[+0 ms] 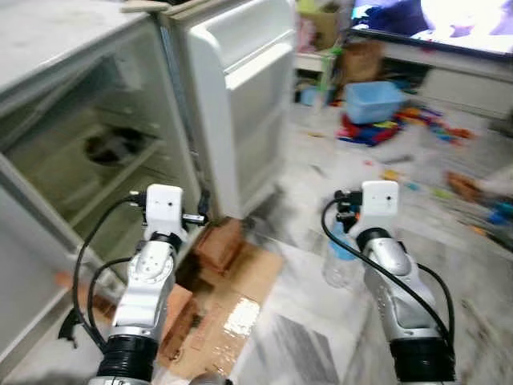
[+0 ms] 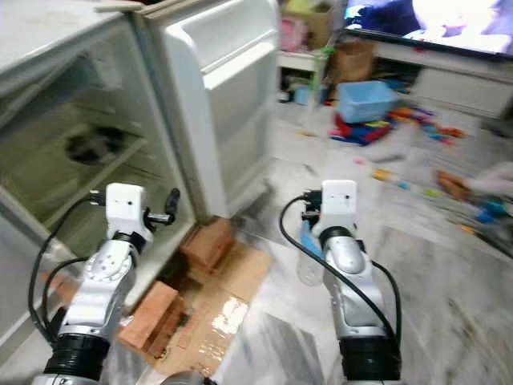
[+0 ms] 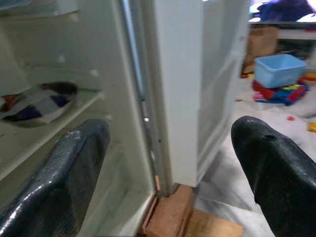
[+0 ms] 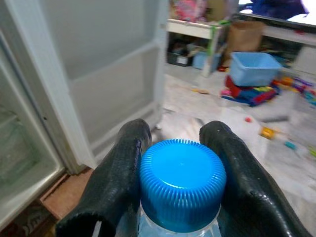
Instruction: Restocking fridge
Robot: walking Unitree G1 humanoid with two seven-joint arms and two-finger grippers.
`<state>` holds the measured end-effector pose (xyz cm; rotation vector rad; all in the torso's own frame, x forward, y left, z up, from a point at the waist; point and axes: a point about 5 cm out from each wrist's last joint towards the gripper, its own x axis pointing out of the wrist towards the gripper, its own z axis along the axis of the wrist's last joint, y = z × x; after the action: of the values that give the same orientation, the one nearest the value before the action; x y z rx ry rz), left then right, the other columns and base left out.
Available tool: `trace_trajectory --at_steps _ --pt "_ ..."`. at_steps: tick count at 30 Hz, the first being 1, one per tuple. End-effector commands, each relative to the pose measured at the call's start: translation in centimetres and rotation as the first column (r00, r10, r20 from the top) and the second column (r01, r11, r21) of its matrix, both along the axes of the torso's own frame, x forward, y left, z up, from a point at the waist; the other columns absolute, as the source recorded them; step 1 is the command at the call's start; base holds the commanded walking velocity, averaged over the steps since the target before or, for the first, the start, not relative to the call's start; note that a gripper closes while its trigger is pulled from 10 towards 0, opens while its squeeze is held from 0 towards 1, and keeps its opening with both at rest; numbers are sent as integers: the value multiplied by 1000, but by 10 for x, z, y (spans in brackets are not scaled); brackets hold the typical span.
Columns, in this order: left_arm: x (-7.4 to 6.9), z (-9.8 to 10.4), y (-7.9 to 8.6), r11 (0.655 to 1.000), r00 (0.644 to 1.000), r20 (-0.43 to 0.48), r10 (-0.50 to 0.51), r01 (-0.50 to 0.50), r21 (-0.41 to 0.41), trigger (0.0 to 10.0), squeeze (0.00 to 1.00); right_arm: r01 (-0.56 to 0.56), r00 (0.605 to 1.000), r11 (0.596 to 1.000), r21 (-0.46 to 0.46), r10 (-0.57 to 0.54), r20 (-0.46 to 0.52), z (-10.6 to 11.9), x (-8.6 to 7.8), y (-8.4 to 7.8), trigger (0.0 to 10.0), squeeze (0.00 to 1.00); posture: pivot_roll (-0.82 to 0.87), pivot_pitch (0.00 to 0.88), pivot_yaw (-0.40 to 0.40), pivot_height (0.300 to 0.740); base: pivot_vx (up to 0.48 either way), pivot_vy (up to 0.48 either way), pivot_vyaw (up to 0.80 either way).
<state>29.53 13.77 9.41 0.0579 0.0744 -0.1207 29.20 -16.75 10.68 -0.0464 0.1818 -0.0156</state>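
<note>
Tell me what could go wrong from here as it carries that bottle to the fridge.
1. The right gripper grips the water bottle only at its blue cap, so the hanging body may swing or slip loose.
2. Bricks and cardboard lie on the floor at the open fridge, and stepping closer could catch a foot.

Both arms raised forward, left gripper [image 3: 168, 163] fingers spread, right gripper [image 4: 180, 148] fingers clamped

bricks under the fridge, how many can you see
3 red bricks. One sits below the open fridge door's bottom corner, one lies nearer, beside the left arm, and one peeks out left of that arm. More may be hidden under the fridge.
</note>
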Motion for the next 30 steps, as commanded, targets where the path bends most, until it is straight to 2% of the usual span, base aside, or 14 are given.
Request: trace_trajectory --at_steps 1,7,18,21,24,30 --pt "1 0 -3 1000 1000 -1 -3 3 11 10000 0 17 1000 1000 -8 -17 20 3 0 -7 10000 0 -47 0 24 740 394 -270 800" --pt "2 -1 -3 999 1000 -8 14 -14 29 10000 0 16 999 1000 11 -17 28 4 1 -6 10000 0 -48 0 24 740 361 -309 229" --pt "2 -3 -5 999 999 -20 32 -32 26 10000 0 8 1000 1000 10 -9 30 3 0 -6 10000 0 -49 0 22 740 0 -445 0" --pt "2 -3 -5 999 999 -17 40 -39 30 10000 0 -26 999 996 84 22 42 6 0 -1 10000 0 -49 0 22 740 0 -450 0" --pt "2 -3 -4 998 999 -14 50 -50 34 10000 0 -71 996 995 68 67 60 8 0 3 10000 0 -52 0 22 740 0 -454 0" --pt "1 -4 1 993 995 -11 99 -98 70 10000 0 -149 987 985 93 142 77 11 -1 14 10000 0 -48 0 19 740 0 -454 0"
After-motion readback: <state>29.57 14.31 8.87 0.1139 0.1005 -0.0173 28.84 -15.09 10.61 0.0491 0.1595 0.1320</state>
